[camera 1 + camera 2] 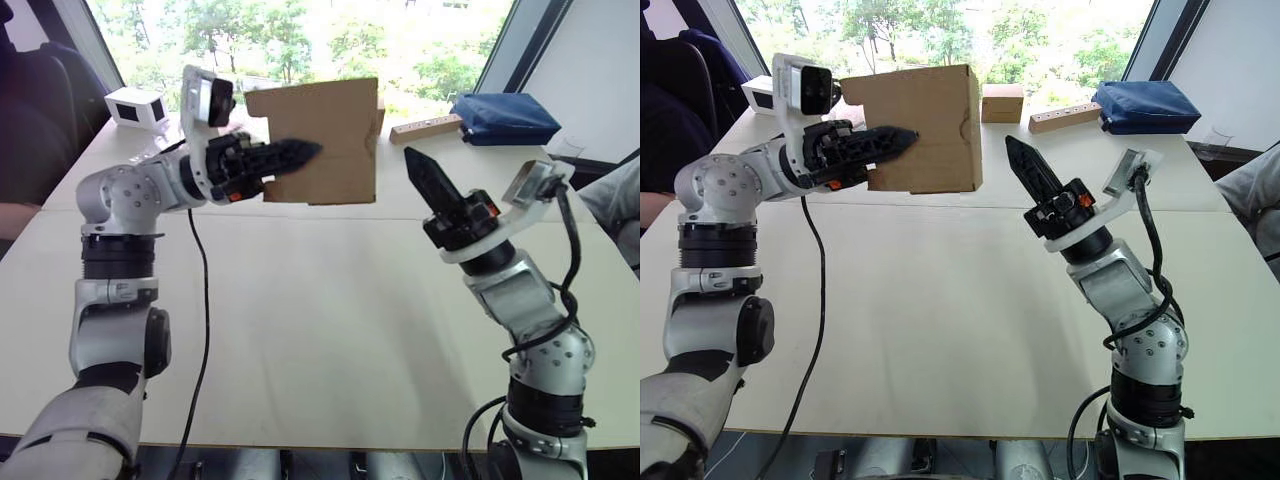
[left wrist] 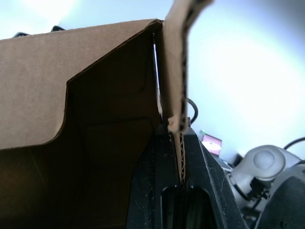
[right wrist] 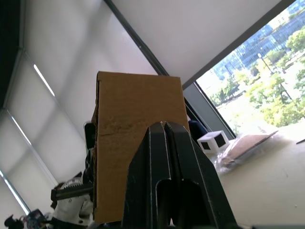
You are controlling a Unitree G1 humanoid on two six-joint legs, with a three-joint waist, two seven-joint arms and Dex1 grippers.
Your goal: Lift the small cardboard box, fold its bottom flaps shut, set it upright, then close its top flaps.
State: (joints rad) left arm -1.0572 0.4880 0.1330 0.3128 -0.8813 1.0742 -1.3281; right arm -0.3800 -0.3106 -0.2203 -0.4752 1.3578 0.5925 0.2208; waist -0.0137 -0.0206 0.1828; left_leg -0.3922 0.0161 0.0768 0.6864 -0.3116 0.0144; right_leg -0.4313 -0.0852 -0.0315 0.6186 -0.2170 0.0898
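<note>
Two grippers flank the small cardboard box (image 1: 923,128), which hangs in the air above the table (image 1: 940,320). To its left, the left gripper (image 1: 902,138) reaches across the box's near face, its fingers clamped on one cardboard wall. To the box's right, slightly apart from it, the right gripper (image 1: 1016,152) points upward with fingers pressed together, empty. Right of that lies a blue pouch (image 1: 1145,106).
</note>
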